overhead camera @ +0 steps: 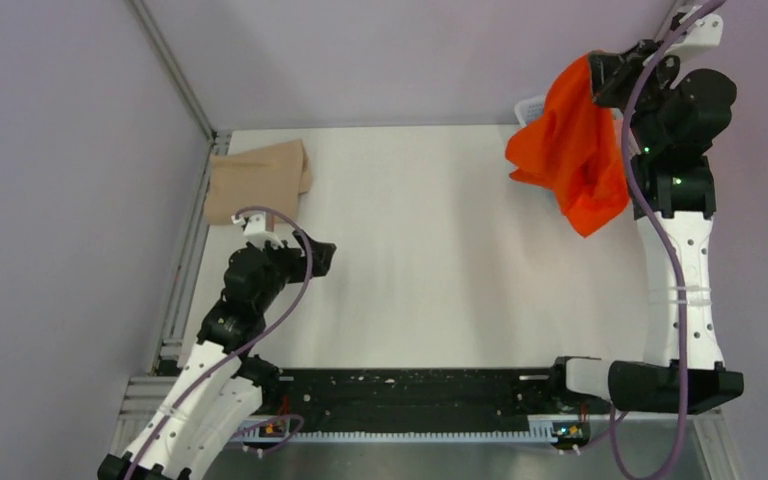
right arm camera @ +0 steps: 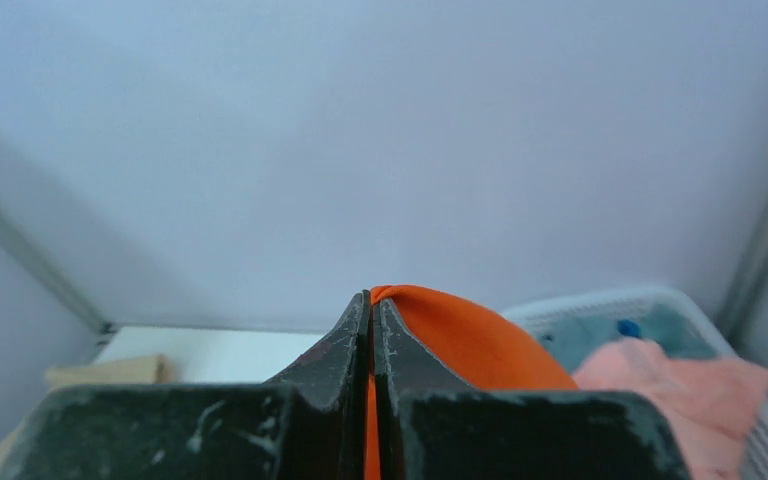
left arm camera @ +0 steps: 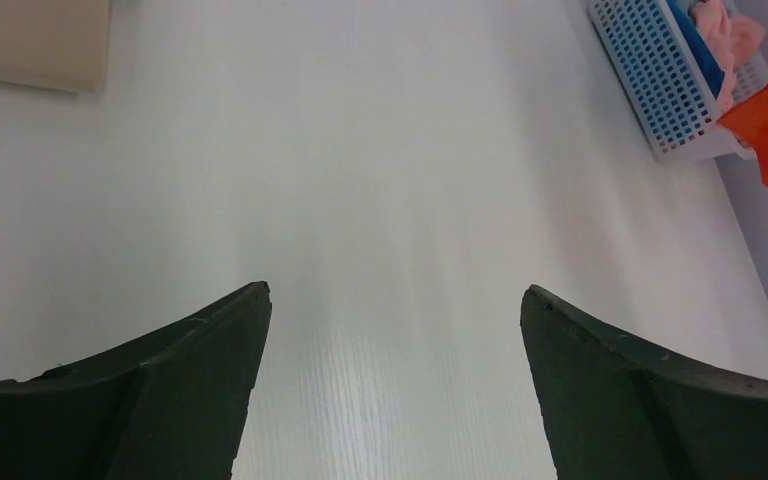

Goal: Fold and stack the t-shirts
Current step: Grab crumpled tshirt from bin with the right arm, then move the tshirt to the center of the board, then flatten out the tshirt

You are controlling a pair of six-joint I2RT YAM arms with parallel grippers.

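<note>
A bright orange t-shirt hangs bunched in the air at the table's far right. My right gripper is shut on its top edge, and orange cloth shows between the closed jaws. A tan-beige t-shirt lies folded at the far left corner, also seen in the left wrist view. Near the left edge my left gripper is open with nothing between its fingers. Salmon-pink and blue t-shirts lie in the basket.
A white lattice basket stands at the far right corner, mostly hidden behind the orange shirt in the top view. Grey walls and a metal frame post enclose the white table. A black rail runs along the near edge.
</note>
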